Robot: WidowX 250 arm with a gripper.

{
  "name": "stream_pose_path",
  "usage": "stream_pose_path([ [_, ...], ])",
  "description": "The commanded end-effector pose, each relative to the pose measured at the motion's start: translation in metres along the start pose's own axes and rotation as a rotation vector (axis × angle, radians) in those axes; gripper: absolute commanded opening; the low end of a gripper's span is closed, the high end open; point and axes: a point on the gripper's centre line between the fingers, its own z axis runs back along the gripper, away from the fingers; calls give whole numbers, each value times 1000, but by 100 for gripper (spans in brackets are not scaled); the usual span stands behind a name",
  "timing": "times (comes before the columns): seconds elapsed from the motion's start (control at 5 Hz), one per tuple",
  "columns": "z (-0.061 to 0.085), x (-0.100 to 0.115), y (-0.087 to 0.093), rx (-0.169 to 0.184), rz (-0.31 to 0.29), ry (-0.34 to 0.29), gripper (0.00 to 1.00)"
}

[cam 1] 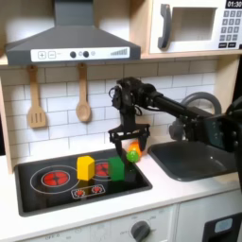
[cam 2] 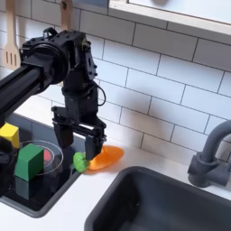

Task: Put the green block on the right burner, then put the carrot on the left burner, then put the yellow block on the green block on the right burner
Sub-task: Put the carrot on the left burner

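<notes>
Straddling the carrot (cam 2: 106,158), the gripper (cam 2: 80,147) leaves its leafy tip showing in the first exterior view.

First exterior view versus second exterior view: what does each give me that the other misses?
First exterior view alone: the left burner, the hob knobs, two hanging wooden utensils, the hood and the microwave.

Second exterior view alone: the carrot lying flat by the sink edge, with the pincer straddling its leafy end.

Both exterior views: the green block on the hob, the yellow block beside it, not stacked, the arm and the faucet.
</notes>
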Motion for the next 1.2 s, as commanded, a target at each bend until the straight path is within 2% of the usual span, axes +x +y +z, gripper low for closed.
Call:
stream_pose_path([
  [0.0,-8,-9,-6,-21,-12,28,100],
  [0.2,-1,-12,-10,-23,-16,16,100],
  [0.8,-8,-1,-24,-22,-22,28,100],
  [1.0,3,4,-25,-17,-8,-5,100],
])
